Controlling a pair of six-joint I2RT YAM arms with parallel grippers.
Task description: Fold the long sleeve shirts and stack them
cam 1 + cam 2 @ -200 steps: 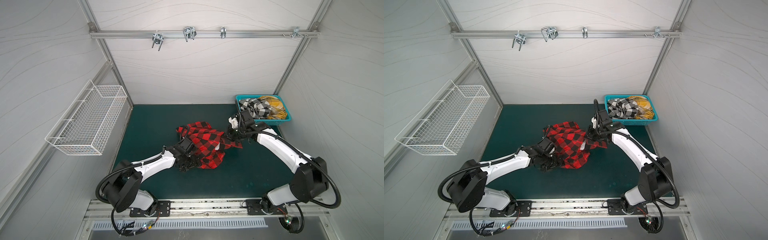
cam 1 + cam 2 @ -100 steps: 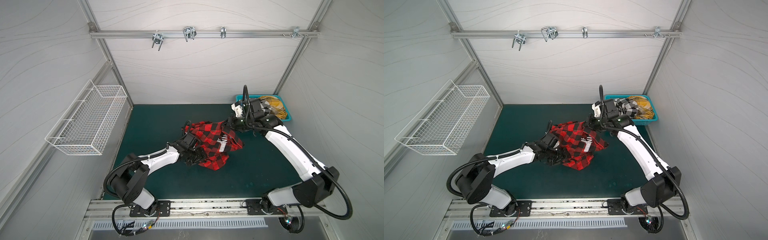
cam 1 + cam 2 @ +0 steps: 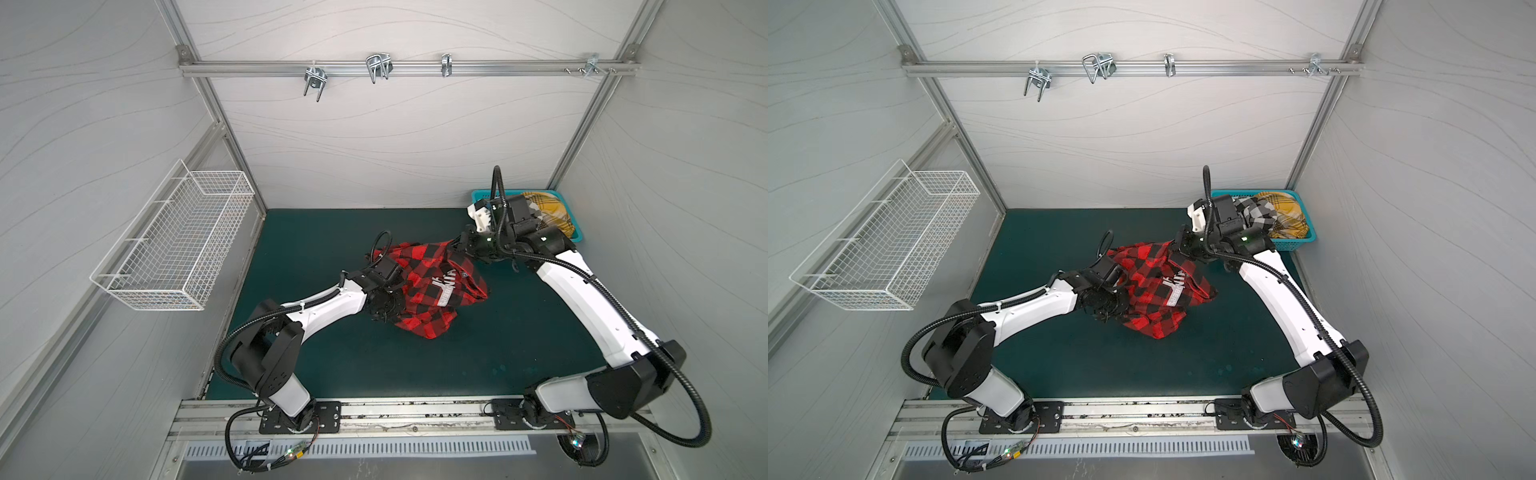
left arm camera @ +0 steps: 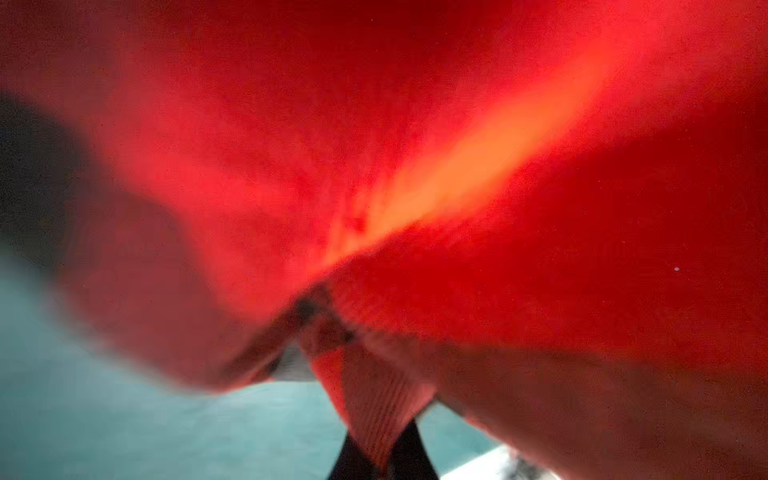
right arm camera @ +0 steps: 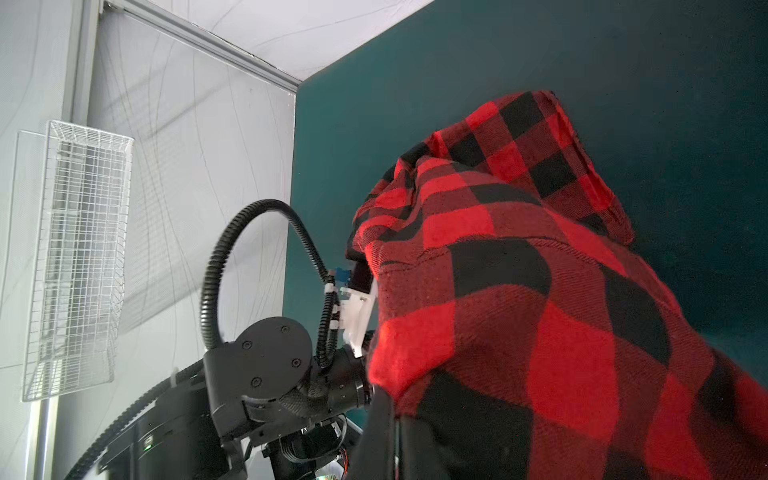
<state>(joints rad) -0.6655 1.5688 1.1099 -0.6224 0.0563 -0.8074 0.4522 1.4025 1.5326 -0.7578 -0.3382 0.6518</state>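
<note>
2 inside teal basket [image 3: 1292, 246]: black-and-white check shirt [image 3: 1260, 214], mustard plaid shirt [image 3: 1288, 212].

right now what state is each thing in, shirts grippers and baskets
red-and-black shirt, crumpled, gripped at two ends, not folded
left gripper, shut on red-and-black shirt
right gripper, shut on red-and-black shirt
black-and-white shirt, crumpled in teal basket
yellow plaid shirt, crumpled in teal basket
wire basket, empty, hung on wall
</note>
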